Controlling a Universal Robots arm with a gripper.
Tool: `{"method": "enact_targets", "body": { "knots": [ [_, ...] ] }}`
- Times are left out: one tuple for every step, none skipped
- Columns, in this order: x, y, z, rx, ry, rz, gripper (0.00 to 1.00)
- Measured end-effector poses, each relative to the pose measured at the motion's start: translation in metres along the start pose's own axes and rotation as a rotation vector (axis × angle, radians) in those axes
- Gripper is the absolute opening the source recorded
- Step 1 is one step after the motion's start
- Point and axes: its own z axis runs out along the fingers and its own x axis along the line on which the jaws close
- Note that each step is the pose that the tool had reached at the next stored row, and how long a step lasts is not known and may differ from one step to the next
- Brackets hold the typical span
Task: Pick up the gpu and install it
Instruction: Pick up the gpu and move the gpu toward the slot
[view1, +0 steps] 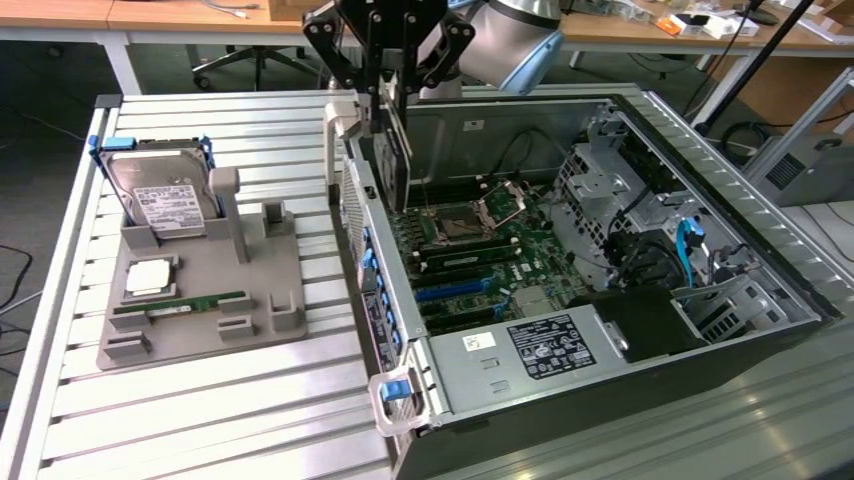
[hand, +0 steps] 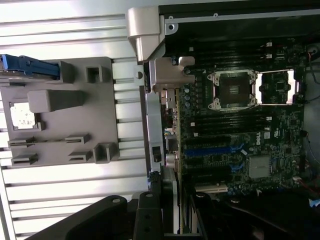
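The gpu (view1: 391, 160) hangs upright and edge-on from my gripper (view1: 387, 95), which is shut on its upper edge. It hovers just inside the left wall of the open computer case (view1: 747, 250), above the motherboard (view1: 481, 240) with its blue and black expansion slots (view1: 454, 290). In the wrist view the gpu (hand: 167, 130) runs away from my gripper (hand: 170, 210), its silver bracket (hand: 170, 75) at the far end beside the case wall. The motherboard (hand: 240, 125) lies alongside it, and the card is clear of the slots (hand: 210, 150).
A grey holder (view1: 200, 290) on the slatted table (view1: 200, 420) carries a hard drive (view1: 160, 200), a processor chip (view1: 147, 278) and a memory stick (view1: 180, 303). The power supply (view1: 534, 350) fills the case's near end. Drive cages and cables (view1: 654, 230) crowd the exterior view's right.
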Motion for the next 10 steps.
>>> {"method": "enact_targets", "body": {
  "knots": [
    [-0.0001,0.0,0.0005,0.0001,0.0001,0.0,0.27],
    [-0.0002,0.0001,0.0009,0.0002,0.0002,0.0,0.27],
    [-0.0004,0.0001,0.0015,0.0004,0.0002,0.0,0.27],
    [-0.0005,0.0,0.0023,0.0003,0.0,0.0,0.27],
    [-0.0005,0.0,0.0028,0.0003,0.0,0.0,0.27],
    [-0.0005,0.0,0.0033,0.0004,0.0,0.0,0.27],
    [-0.0006,0.0,0.0038,0.0004,0.0,0.0,0.27],
    [-0.0006,-0.0001,0.0041,0.0004,0.0001,0.0,0.27],
    [-0.0006,-0.0001,0.0047,0.0004,0.0,0.0,0.27],
    [-0.0007,-0.0001,0.0052,0.0004,0.0001,0.0,0.27]
  ]
}}
